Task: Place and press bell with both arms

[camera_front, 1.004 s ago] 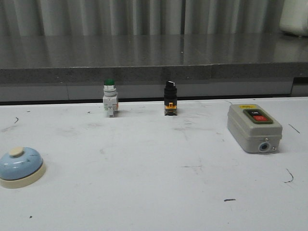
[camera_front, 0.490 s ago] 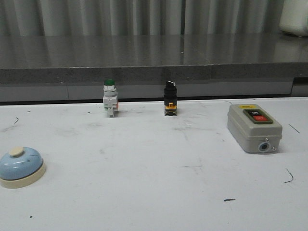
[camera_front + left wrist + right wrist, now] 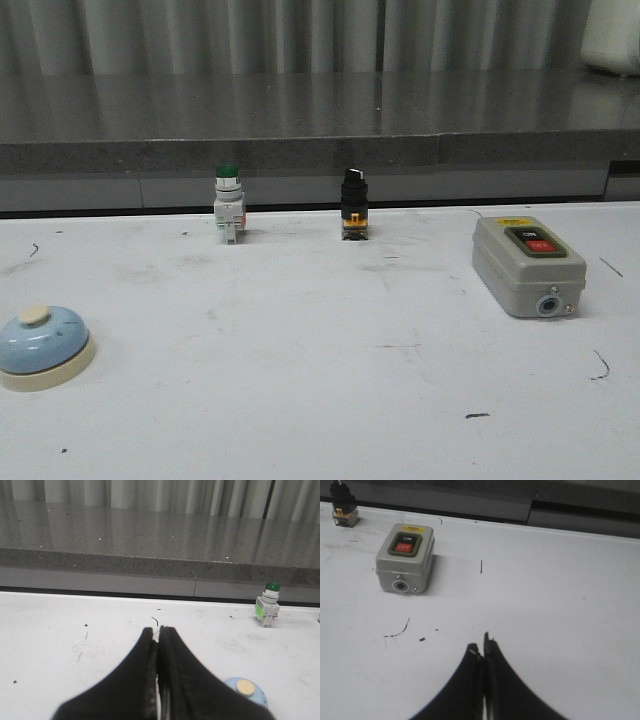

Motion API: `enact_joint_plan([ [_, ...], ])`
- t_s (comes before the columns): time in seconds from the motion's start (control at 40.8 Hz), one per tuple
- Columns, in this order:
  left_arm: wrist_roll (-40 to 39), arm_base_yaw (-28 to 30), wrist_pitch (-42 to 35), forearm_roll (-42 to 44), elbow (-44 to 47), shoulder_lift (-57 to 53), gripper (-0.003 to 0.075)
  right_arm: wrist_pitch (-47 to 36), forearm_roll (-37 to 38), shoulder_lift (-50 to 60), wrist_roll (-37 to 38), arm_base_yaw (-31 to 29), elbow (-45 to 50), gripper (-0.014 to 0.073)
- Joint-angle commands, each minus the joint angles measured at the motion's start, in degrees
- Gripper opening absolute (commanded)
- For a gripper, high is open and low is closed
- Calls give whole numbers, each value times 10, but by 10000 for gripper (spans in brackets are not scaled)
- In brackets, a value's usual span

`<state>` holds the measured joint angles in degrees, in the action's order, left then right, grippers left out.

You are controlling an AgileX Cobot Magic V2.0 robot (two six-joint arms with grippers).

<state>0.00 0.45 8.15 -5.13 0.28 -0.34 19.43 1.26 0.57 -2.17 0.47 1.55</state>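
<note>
Small light-blue dome bell with cream base: untouched near the white desk's front-left edge; left gripper and right gripper both closed, empty; next, seemingly, left reaches, opens.

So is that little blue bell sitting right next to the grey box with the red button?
No, the blue bell sits at the table's near left edge, while the grey box is far off on the right side.
</note>
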Motion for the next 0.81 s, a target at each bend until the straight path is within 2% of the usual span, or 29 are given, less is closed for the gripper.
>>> enact_joint_plan([
  [0.0,-5,2,-47,-2,13,-8,-20,-42,10,10,-5,-3,-3,-62],
  [0.294,-5,2,-56,-2,13,-8,-20,-90,10,10,-5,-3,-3,-62],
  [0.416,-5,2,-88,-2,13,-8,-20,-128,10,10,-5,-3,-3,-62],
  [0.612,-5,2,-181,-4,-3,-8,-20,-157,2,10,3,-3,-13,-62],
  [0.783,-6,2,-129,-4,-102,9,-20,-124,-41,5,3,-3,-99,-62],
])
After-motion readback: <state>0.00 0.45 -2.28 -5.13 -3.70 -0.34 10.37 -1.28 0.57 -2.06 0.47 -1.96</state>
